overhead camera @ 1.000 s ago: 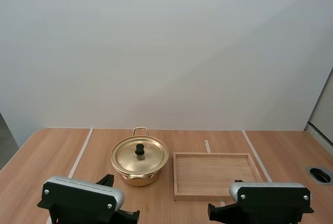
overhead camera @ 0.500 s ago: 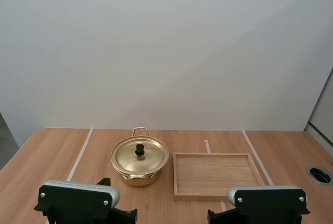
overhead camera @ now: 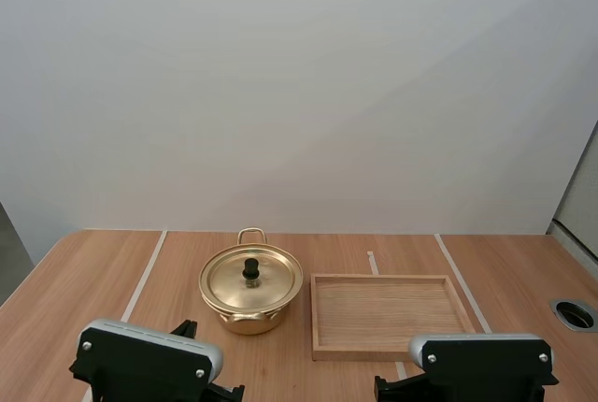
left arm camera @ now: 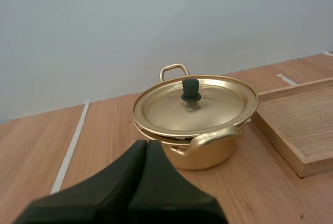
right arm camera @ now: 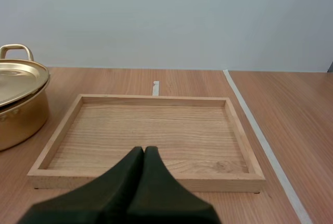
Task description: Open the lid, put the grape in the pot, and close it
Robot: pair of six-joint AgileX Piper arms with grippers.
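A gold pot (overhead camera: 250, 292) stands on the wooden table with its lid (overhead camera: 250, 276) on, a black knob (overhead camera: 251, 269) at the lid's centre. In the left wrist view the pot (left arm camera: 200, 140) and lid (left arm camera: 197, 108) sit just beyond my left gripper (left arm camera: 146, 143), whose fingers lie together as one dark wedge. My right gripper (right arm camera: 144, 149) is likewise shut on nothing, its tip over the near rim of the wooden tray (right arm camera: 62, 130). The pot (right arm camera: 21, 109) is beside the tray there. No grapes are in sight.
The wooden tray (overhead camera: 320, 327) lies right of the pot and holds nothing. White tape lines (overhead camera: 145, 276) run across the table. A round metal-rimmed hole (overhead camera: 574, 313) sits at the table's right edge. Both arms' bases stand at the near edge.
The arm housings at the near edge have shifted slightly; the left one dipped and moved a little. Pot, lid and tray have not moved.
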